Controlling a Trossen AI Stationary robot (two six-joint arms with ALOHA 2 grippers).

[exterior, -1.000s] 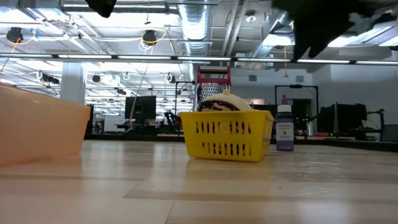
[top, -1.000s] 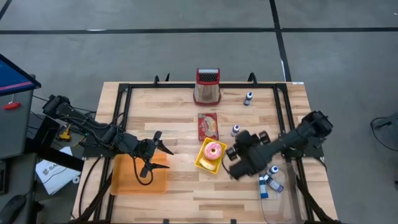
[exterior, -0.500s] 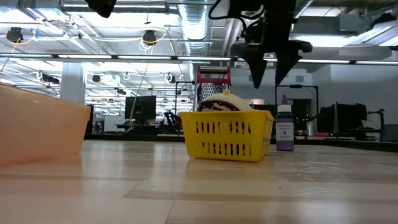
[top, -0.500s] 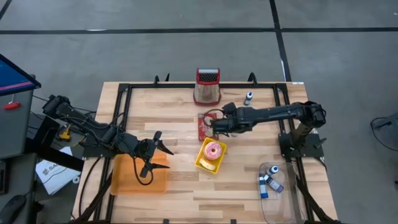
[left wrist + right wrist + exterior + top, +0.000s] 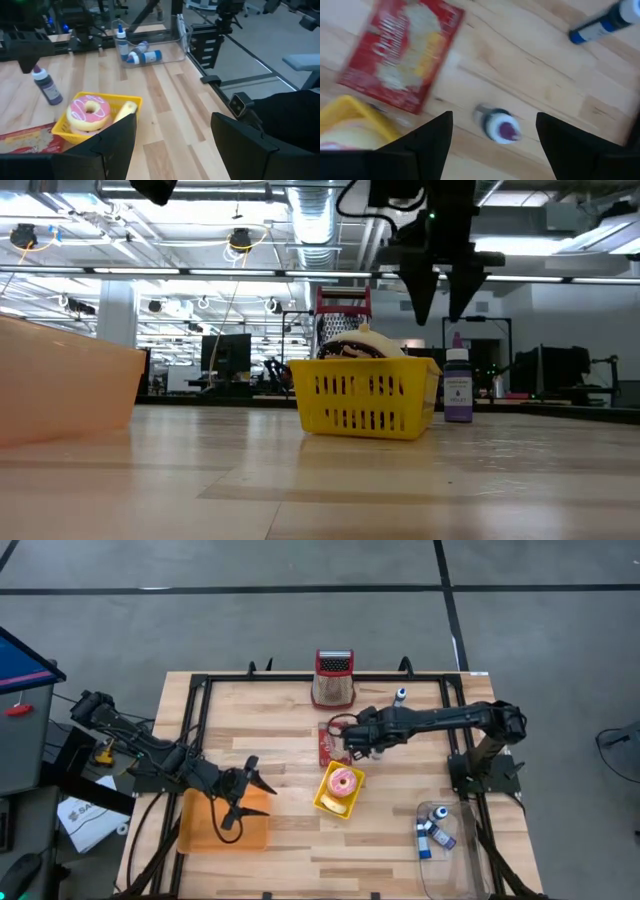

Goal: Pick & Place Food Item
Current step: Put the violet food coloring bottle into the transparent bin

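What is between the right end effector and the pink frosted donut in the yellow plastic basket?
Nothing visible. The open right end effector hangs above a small purple-capped bottle beside the yellow plastic basket; the pink frosted donut lies uncovered on top.

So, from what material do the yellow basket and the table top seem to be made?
The yellow basket looks like molded plastic: uniform glossy colour, with thin slotted walls. The table top looks like light wood, probably butcher block: joined planks with visible grain and a smooth, faintly shiny finish.
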